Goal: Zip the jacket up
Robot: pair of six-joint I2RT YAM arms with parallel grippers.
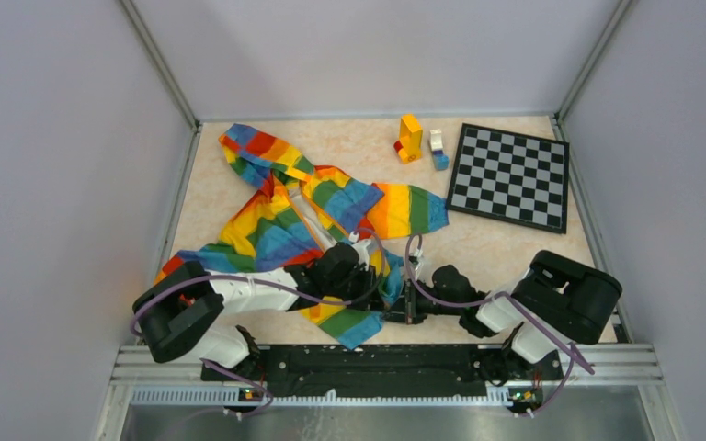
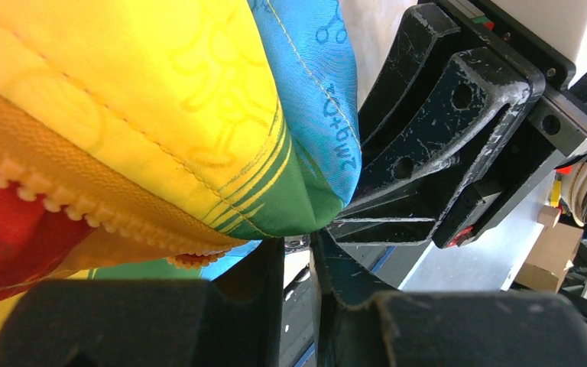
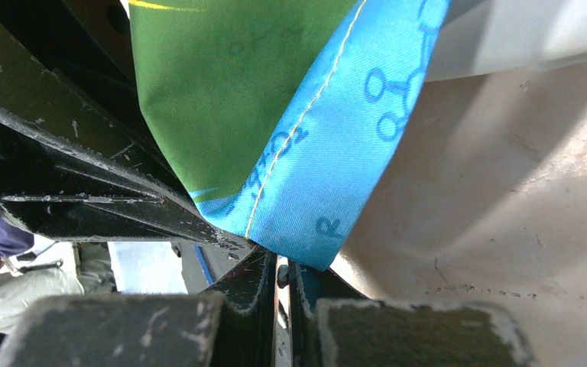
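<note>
The rainbow-striped jacket [image 1: 276, 225] lies spread on the table, hood at the far left, its lower hem towards the arms. My left gripper [image 1: 372, 276] is at that hem. In the left wrist view its jaws [image 2: 298, 248] stand nearly closed, with the green and blue corner of the jacket [image 2: 160, 92] at their tips and zipper teeth [image 2: 84, 206] beside them. My right gripper [image 1: 406, 299] faces it closely. Its jaws [image 3: 281, 264] stand almost together on the blue hem edge of the jacket [image 3: 306, 153]. What is pinched between either pair is hidden.
A checkerboard [image 1: 510, 176] lies at the far right. An orange-yellow block stack [image 1: 410, 138] and small white and blue blocks [image 1: 438, 149] stand beside it. Grey walls enclose the table on three sides. A metal rail [image 1: 377, 363] runs along the near edge.
</note>
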